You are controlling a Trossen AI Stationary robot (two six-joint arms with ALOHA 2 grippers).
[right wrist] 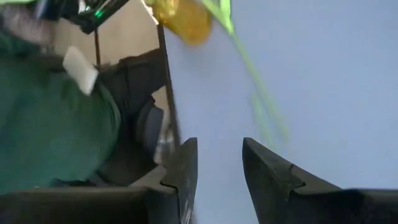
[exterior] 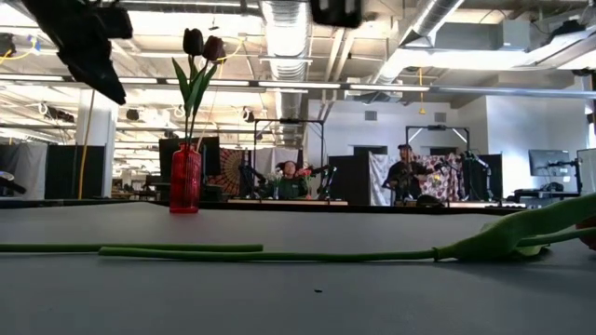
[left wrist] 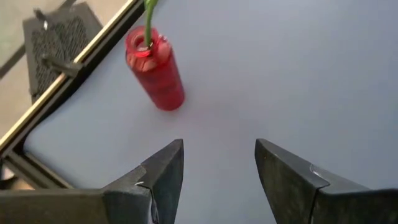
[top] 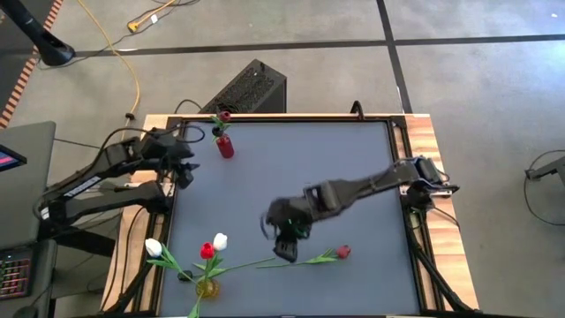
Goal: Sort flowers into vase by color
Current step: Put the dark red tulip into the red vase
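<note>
A red vase (top: 225,146) stands at the table's far left and holds dark tulips (top: 222,117); the left wrist view shows this red vase (left wrist: 155,71) too. A yellow vase (top: 207,287) at the near left holds two white tulips (top: 154,247) and a red one (top: 207,251). Another red tulip (top: 342,252) lies flat on the table, its stem (top: 265,262) pointing toward the yellow vase. My right gripper (top: 287,250) hovers open over that stem, nothing between its fingers (right wrist: 217,168). My left gripper (left wrist: 219,168) is open and empty, near the red vase.
A raised frame (top: 402,168) runs along the table's edges. A black box (top: 247,88) sits on the floor beyond the far edge. In the right wrist view, someone in green clothing (right wrist: 50,112) is beside the table near the yellow vase (right wrist: 183,18). The table's middle and far right are bare.
</note>
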